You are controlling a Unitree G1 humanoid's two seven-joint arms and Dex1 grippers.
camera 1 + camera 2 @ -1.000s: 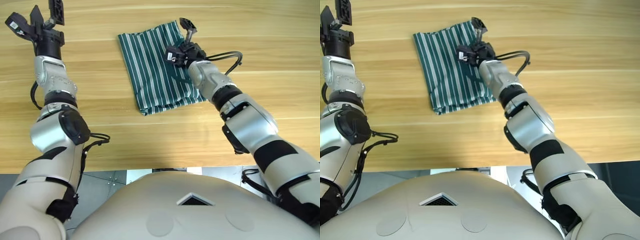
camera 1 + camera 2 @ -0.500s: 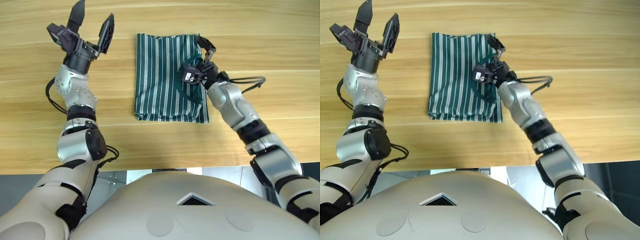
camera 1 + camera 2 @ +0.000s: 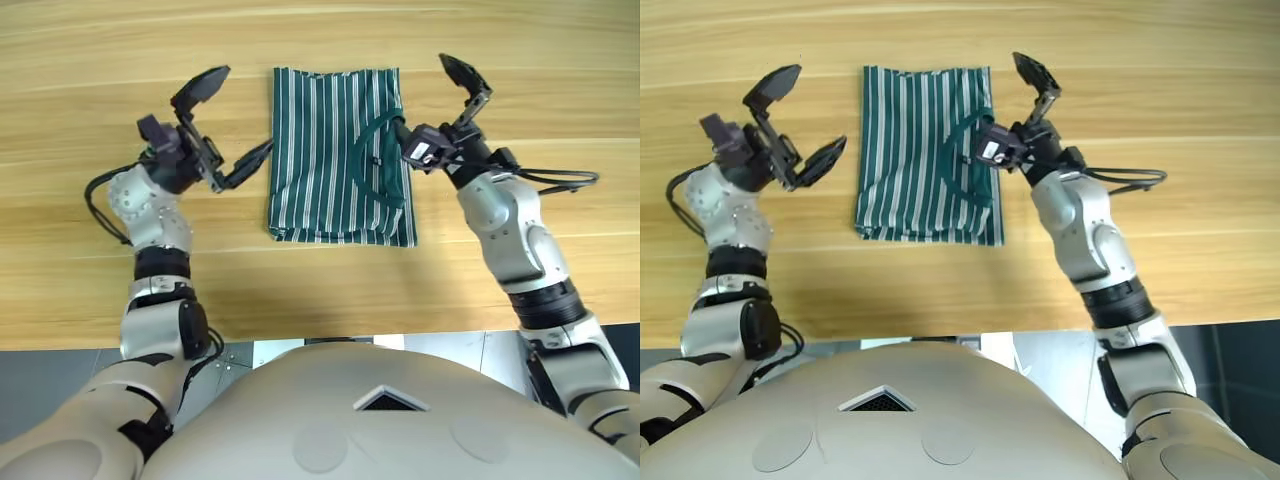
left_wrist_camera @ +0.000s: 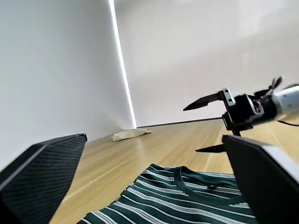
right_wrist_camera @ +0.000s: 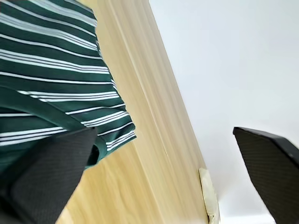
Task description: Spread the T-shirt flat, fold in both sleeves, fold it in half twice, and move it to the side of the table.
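The shirt (image 3: 335, 160) is folded into a tall striped rectangle, lying flat in the middle of the table (image 3: 560, 60). Its near edge is closer to the robot than either pincer. The collar (image 3: 385, 165) sits on top, toward the shirt's right side.

The left gripper (image 3: 232, 120) is just off the shirt's left edge with bare wood under it. It's spread wide and holds nothing. One fingertip points at the shirt's edge and comes very close to it, but it looks apart.

The right gripper (image 3: 420, 92) is on the opposite side, level with the far half of the shirt. It's also wide open and empty. One finger sticks up and away over the table, and the other reaches in over the shirt's right edge by the collar. From the head views I can't tell if that finger touches the cloth.

The left wrist view adds a low side look. Between its own fingers (image 4: 42, 177) you get the collar, and beyond it the right gripper with both fingers apart. Farther back there's a white wall (image 4: 196, 56) and a pale scrap (image 4: 131, 135) at the table's far edge. The right wrist view has one shirt corner (image 5: 122, 133) lying flat on the wood.
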